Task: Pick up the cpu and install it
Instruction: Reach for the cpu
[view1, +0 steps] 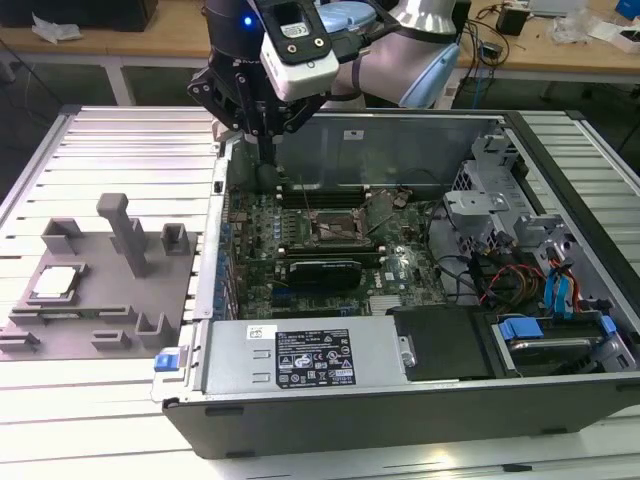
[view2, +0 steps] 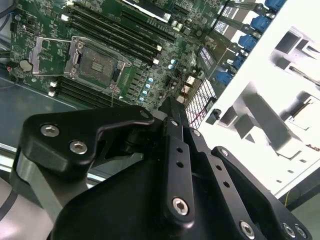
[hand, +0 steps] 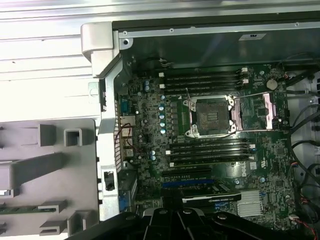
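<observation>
The cpu, a small silvery square chip, lies flat in a recess of the grey fixture plate at the exterior view's left, outside the computer case. My gripper hangs over the case's far left corner, well away from the cpu, fingers together and holding nothing. The black cpu socket on the motherboard is uncovered, its metal load plate swung aside. Both wrist views show that bare socket beyond the shut gripper.
Upright grey posts and blocks stand on the fixture plate. Memory slots flank the socket, and a black card sits near it. Drive cages and cables fill the case at the exterior view's right. The case walls rise around the board.
</observation>
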